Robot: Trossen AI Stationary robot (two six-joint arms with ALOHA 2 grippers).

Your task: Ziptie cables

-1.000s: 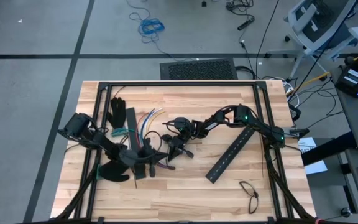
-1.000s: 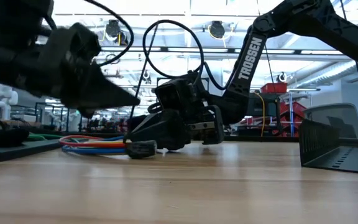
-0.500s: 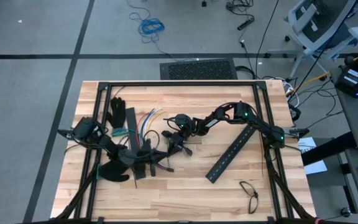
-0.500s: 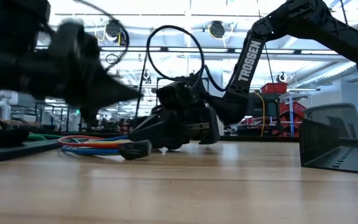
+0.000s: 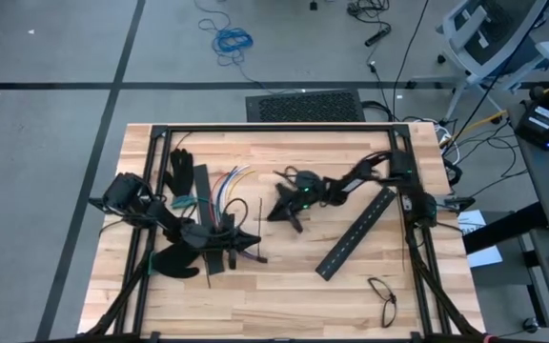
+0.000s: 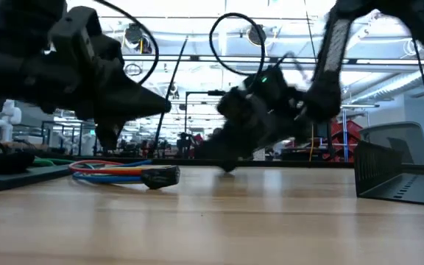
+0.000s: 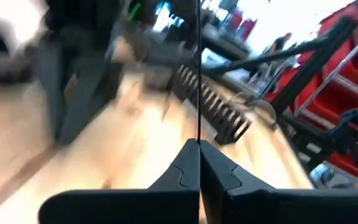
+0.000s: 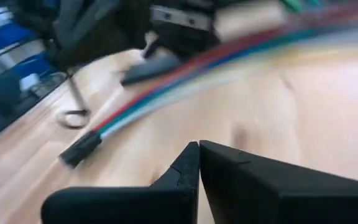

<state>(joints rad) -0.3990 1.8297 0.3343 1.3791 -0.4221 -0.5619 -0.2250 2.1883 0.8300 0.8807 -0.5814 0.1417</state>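
Left gripper (image 5: pixel 252 240) is pinching a ziptie (image 7: pixel 199 74) over the cables (image 5: pixel 225 195); right gripper (image 5: pixel 276 214), fingers pressed together and holding nothing, is down at the tabletop right of them.

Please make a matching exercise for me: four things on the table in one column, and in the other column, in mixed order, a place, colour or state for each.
Things:
1. cables
2. ziptie
3. bar
4. glasses

Descriptions:
A. lying apart from everything else
B. pinched in the shut left tool
C. black, lying slantwise beside the right arm
D. many-coloured, next to a black glove

Pairs: 1-D, 2-B, 3-C, 4-A
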